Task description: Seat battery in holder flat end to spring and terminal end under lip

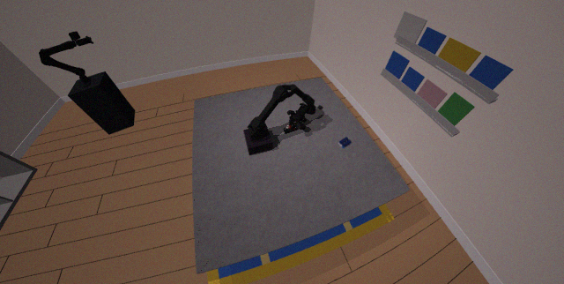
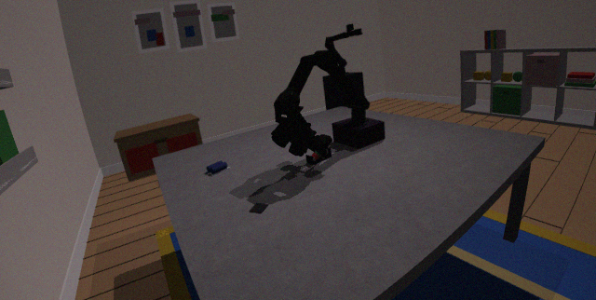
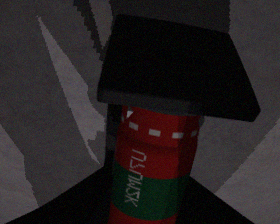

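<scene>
The battery (image 1: 289,127) (image 2: 316,156) (image 3: 150,162) is red with a green band and white marks. My gripper (image 1: 292,124) (image 2: 320,149) (image 3: 145,180) is shut on it, low over the table in front of the arm's base. The black holder (image 2: 310,160) (image 3: 176,65) is at the battery; in the wrist view its broad end plate overhangs the battery's far end. That end and the spring are hidden behind the plate. The battery's near end runs out of the wrist view, and the lip is not visible. I cannot tell whether the battery lies flat.
A small dark blue object (image 1: 345,142) (image 2: 217,167) lies on the grey table (image 1: 247,196) (image 2: 372,202), well away from the gripper. A small flat dark patch (image 2: 258,208) shows nearer the table's front. Another arm stands on a black pedestal (image 1: 103,103) beyond the table.
</scene>
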Controlling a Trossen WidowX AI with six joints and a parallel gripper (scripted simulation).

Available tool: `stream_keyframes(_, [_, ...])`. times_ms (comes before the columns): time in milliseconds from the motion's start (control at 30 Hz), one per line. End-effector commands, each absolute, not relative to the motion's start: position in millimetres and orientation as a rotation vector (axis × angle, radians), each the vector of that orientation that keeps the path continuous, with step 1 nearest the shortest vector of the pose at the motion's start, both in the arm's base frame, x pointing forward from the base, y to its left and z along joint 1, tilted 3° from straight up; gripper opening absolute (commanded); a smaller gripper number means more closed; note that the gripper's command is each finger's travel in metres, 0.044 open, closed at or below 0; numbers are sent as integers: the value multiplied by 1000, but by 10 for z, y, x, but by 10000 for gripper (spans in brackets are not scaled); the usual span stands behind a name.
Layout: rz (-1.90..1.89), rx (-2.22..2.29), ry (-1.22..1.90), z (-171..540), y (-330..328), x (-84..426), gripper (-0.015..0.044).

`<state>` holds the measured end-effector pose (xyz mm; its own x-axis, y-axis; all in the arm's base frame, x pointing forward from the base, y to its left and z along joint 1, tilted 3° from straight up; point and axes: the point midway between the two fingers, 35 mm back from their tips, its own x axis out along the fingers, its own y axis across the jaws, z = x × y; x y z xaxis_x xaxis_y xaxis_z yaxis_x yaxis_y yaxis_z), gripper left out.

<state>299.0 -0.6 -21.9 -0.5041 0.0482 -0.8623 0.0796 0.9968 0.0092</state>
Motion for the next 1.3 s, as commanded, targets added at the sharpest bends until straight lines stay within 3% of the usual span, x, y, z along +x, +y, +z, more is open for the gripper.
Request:
stream_keyframes(0, [-36, 81, 2070, -225, -15, 3068, 87])
stream_keyframes(1267, [-41, 78, 2016, -243, -13, 3060, 87])
